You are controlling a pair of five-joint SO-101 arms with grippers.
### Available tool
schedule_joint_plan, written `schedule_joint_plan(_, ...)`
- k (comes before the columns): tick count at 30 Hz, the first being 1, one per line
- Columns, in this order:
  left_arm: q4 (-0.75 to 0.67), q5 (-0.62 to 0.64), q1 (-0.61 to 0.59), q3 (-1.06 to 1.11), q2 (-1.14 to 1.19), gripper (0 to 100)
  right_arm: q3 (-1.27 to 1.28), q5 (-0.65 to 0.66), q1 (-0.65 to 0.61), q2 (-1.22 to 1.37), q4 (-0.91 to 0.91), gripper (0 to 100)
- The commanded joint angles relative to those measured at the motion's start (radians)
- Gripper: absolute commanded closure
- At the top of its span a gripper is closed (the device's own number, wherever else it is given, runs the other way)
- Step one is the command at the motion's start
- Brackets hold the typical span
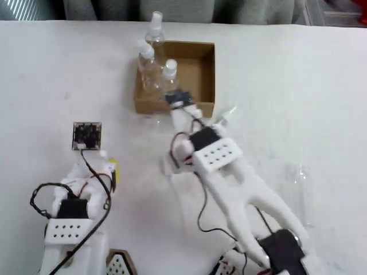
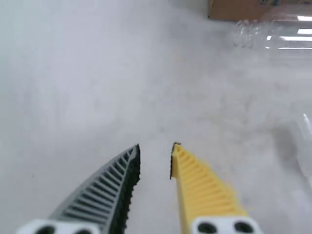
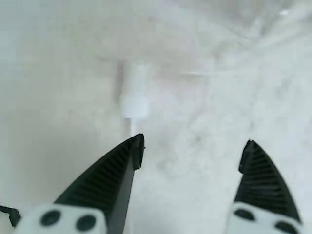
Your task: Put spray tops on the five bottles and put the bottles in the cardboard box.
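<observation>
The left gripper (image 2: 155,146) hung narrowly parted and empty over the white table (image 2: 73,73). The right gripper (image 3: 194,144) stood wide open above a loose white plastic spray top (image 3: 134,92), presumably positioned for pickup. Farther off, three capped clear plastic bottles (image 1: 148,63) stood at the brown cardboard box (image 1: 200,74).

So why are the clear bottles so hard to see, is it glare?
Partly. Left wrist view: the lying bottle shows mainly as bright streaks of reflected light near the cardboard box. High view: even light, soft shadows; the boxed bottles read by their white tops. Right wrist view: the white spray top nearly merges with the white table.
</observation>
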Motion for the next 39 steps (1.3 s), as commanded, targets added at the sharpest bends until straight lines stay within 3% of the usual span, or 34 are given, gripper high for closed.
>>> schedule_joint_plan(1,0.144,0.014,0.039,-0.17,-0.021,87,-0.048,0.012,0.168,-0.142,0.058,85.1)
schedule_joint_plan(5,0.255,0.014,0.11,-0.305,-0.016,87,-0.029,0.081,0.321,-0.223,0.07,97.3)
schedule_joint_plan(12,0.322,0.074,0.142,-0.54,-0.013,87,0.041,0.146,0.579,-0.282,0.068,97.1)
schedule_joint_plan(19,0.345,0.189,0.298,-0.608,0.007,87,0.121,0.147,0.731,-0.315,0.007,97.4)
schedule_joint_plan(26,0.302,0.255,0.346,-0.686,0.318,72,0.173,0.207,0.94,-0.387,-0.024,97.5)
schedule_joint_plan(33,0.298,0.342,0.401,-0.718,0.561,73,0.218,0.322,1.336,-0.417,-0.142,97.5)
schedule_joint_plan(39,0.209,0.4,0.4,-0.715,0.711,73,0.371,0.451,1.426,-0.341,-0.292,97.5)
